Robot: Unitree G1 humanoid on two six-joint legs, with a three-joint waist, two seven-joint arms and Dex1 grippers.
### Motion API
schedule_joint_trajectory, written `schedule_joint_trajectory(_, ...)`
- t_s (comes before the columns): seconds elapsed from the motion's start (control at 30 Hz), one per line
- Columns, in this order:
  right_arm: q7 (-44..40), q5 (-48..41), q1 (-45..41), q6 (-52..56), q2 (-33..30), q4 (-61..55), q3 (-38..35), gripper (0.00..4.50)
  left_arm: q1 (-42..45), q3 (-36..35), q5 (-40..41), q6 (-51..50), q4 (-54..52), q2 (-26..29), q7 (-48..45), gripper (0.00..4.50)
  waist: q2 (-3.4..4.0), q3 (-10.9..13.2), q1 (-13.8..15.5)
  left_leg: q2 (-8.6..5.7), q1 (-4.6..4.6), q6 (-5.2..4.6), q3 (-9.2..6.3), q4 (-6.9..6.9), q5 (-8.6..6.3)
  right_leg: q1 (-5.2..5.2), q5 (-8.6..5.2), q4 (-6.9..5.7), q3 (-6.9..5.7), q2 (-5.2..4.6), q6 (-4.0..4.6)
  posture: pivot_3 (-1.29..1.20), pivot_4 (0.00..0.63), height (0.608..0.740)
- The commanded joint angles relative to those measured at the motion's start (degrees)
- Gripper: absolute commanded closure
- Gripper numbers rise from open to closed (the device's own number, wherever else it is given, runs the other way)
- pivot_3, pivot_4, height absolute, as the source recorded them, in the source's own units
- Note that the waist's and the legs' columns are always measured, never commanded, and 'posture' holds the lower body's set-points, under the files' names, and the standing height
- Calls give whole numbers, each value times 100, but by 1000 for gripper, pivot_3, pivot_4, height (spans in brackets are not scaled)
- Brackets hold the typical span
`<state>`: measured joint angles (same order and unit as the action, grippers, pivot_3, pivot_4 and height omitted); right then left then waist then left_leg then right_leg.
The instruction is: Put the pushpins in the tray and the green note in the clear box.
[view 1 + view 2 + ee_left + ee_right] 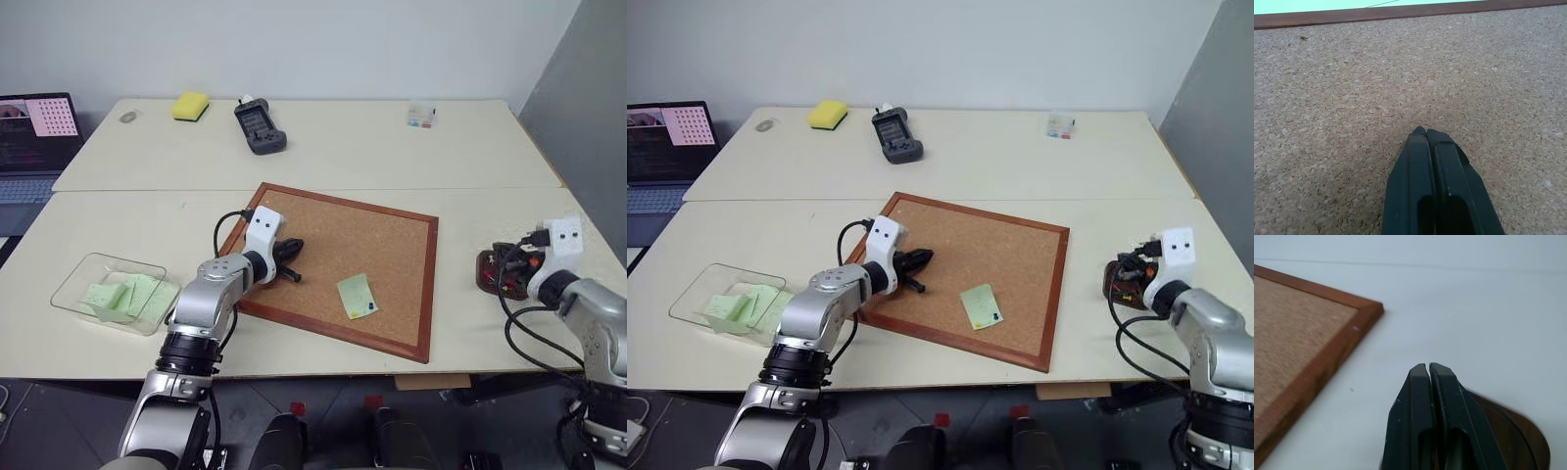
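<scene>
- One green note [357,295] is seen lying on the cork board [382,245], near the board's front edge, with a small blue pushpin [371,305] at its front corner; a green pin cannot be made out.
- The clear box [78,279] is placed by the bench's front left corner, and several pale green slips [122,296] are seen lying inside it.
- The tray [1114,282], dark reddish-brown, is set near the bench's right edge, just beside the board's right frame; its contents are largely covered by the right hand [1428,368] and cables and cannot be told.
- The right hand is held over the tray with its two black fingers pressed together on nothing.
- The left hand [292,253] is held low over the board's left part, fingers closed together and empty; whether the cork is touched cannot be told.
- The board is laid askew at the middle of the pale bench [323,147].
- Along the bench's far edge, a yellow sponge [191,105], a black handheld device [260,126] and a tiny clear case [421,116] are set apart.
- An open laptop [34,137] is seen beyond the bench's left edge, before a plain pale wall.
</scene>
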<state>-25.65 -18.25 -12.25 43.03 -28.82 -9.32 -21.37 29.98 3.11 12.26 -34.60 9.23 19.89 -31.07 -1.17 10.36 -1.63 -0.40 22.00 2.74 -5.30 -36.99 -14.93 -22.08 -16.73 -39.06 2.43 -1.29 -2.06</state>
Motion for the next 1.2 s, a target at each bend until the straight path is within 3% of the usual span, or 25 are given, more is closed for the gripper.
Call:
schedule_joint_trajectory(0.03, 455, 45, -28, -327, 151, -29, -251, 4490, 100, 150, -37, -17, 70, -51, -133, 4500, 1, 0, 0, 0, 0, 0, 2, 0, 0, 0, 0, 0, 0, 0, -1, 0, 150, 740)
schedule_joint_trajectory(0.47, 1246, 181, -127, -960, 266, 302, -486, 4490, 48, 179, -1, -109, -80, -72, -183, 4500, 2, -1, 8, -1, 1, -1, 17, 1, 0, 1, 1, 4, 2, 0, -1, 0, 150, 740)
schedule_joint_trajectory(0.8, 1548, 163, 241, -1034, 859, 527, -255, 4490, 25, 209, 103, -264, -298, -36, -326, 4500, 4, -3, 8, 0, 2, -1, 18, 2, 0, 1, 1, 4, 3, 0, -1, 0, 150, 740)
schedule_joint_trajectory(1.2, 1577, 199, 191, -1171, 804, 659, -59, 4490, 53, 185, 52, -223, -249, -43, -333, 4500, 1, -5, 1, 3, -2, -1, 19, 2, 0, 2, 1, 4, 3, 4, -1, 0, 150, 740)
